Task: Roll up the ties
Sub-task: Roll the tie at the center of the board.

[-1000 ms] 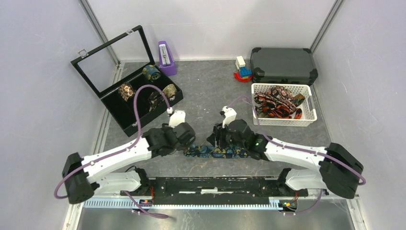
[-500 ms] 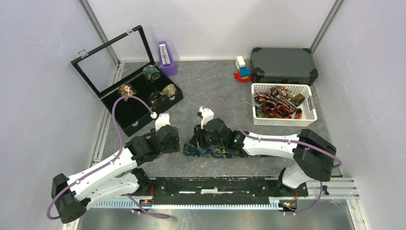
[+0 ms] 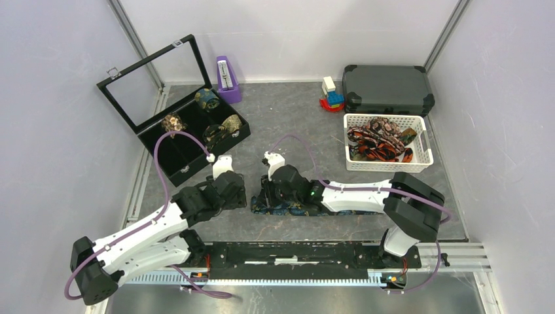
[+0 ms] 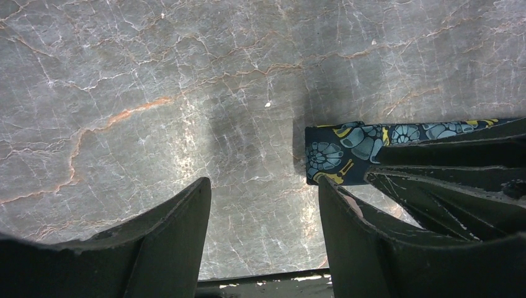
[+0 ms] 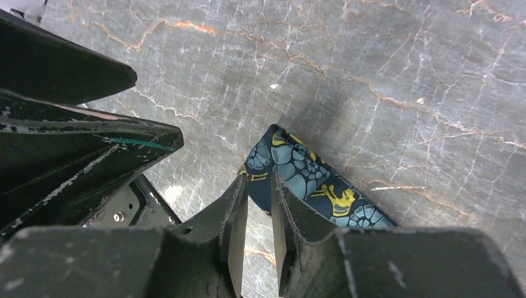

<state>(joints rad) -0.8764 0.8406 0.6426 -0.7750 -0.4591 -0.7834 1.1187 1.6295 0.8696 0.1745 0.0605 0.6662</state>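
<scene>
Right end effector [image 5: 259, 181] slid left, narrowing around the navy tie [image 5: 304, 183].

Tie [image 3: 294, 208] on table [image 3: 288, 124] centre, basket [image 3: 387, 163] far right, box [image 3: 169, 157] far left

Navy tie [image 3: 291, 208] [image 4: 347, 148] [image 5: 296, 175]: dark fabric with blue and gold paisley, lying flat as a strip parallel to the table's near edge, about midway along it; its blunt left end is square-cut and unrolled. Loose ties [image 3: 378, 140]: red-orange and brown patterned strips, heaped in a tangle in the white basket [image 3: 386, 165] by the right edge. Rolled ties [image 3: 208, 99]: four small coils, green and brown patterned, in separate compartments of the black case [image 3: 173, 160] near the far left corner.
</scene>
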